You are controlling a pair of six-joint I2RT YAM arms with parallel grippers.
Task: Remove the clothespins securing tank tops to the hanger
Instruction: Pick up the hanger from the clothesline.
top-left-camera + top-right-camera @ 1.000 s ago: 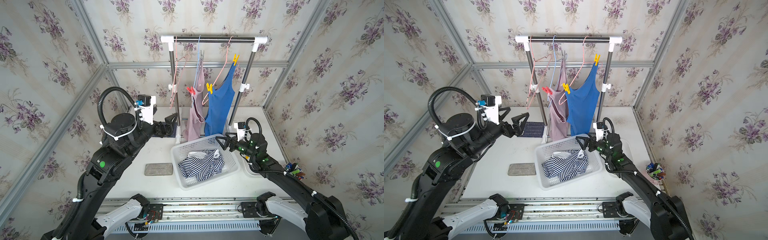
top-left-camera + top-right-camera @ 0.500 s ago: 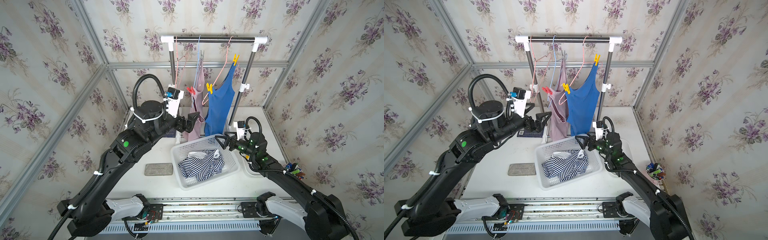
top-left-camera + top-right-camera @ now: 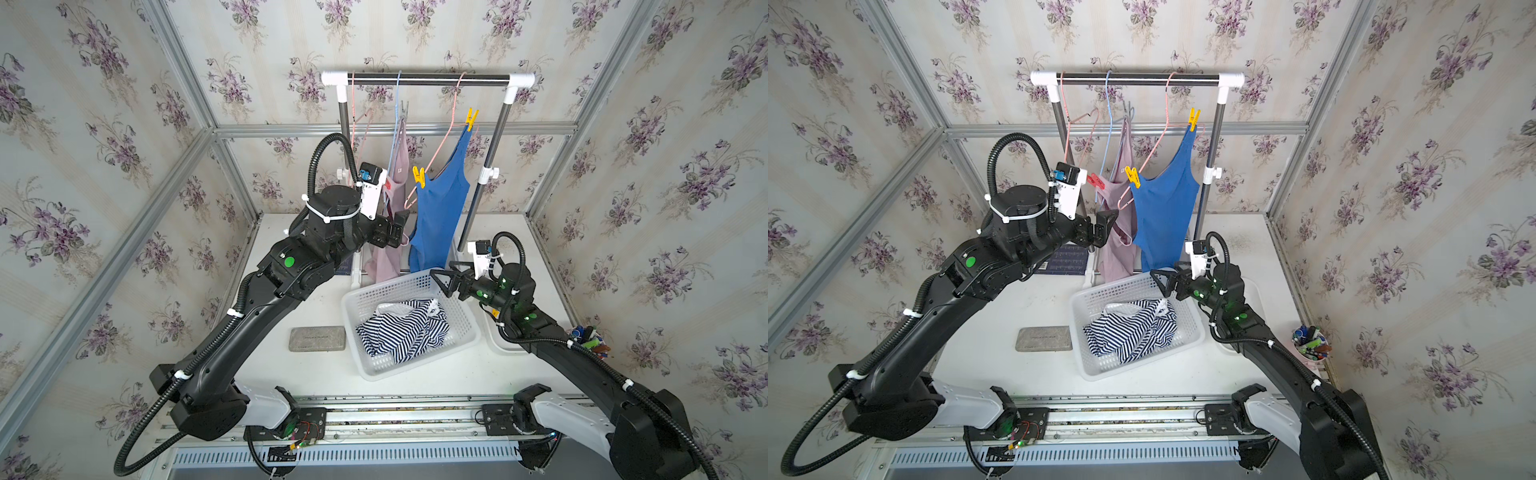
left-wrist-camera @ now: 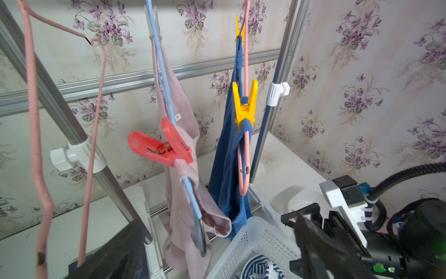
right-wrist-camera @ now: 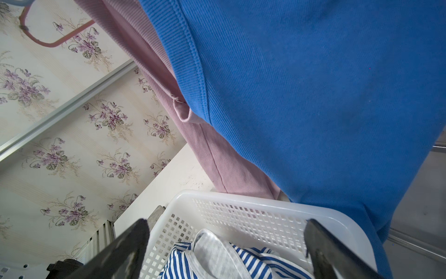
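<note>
The white bench (image 3: 328, 374) is boxed in by purple-flower wallpaper (image 3: 104, 124) and aluminium framing (image 3: 137, 230). At the back stands a small clothes rack (image 3: 428, 79). In front of it sits a white mesh basket (image 3: 399, 286), with a grey block (image 3: 318, 338) lying flat to its left. A cup of pens (image 3: 588, 338) is off at the right edge.

On to the tank tops. The striped top (image 3: 405, 330) is crumpled in the basket, off the rack entirely. The mauve top (image 4: 185, 193) hangs limp on a light blue hanger (image 4: 169, 96), pinned at the low shoulder by a red clothespin (image 4: 161, 147) whose prongs stick out sideways. A greyish clip (image 3: 404, 109) sits up near that hanger's neck. It's probably a grey pin, but it's too small to be sure. The blue top (image 3: 440, 216) hangs just beside the mauve one on a tilted pink hanger (image 4: 246, 60). It has an upper yellow clothespin (image 3: 471, 118) on the high strap and a lower yellow clothespin (image 3: 419, 176) on the low one. A bare pink hanger (image 3: 353, 124) hangs at the rail's left end.

The left hand (image 3: 1105, 227) is raised right next to the mauve top, below the red clothespin. Its jaws are apart with nothing in them, and there's no telling whether it brushes the fabric. The right hand (image 3: 442, 280) sits low over the basket's far right corner, under the blue top's hem, jaws spread wide and empty.
</note>
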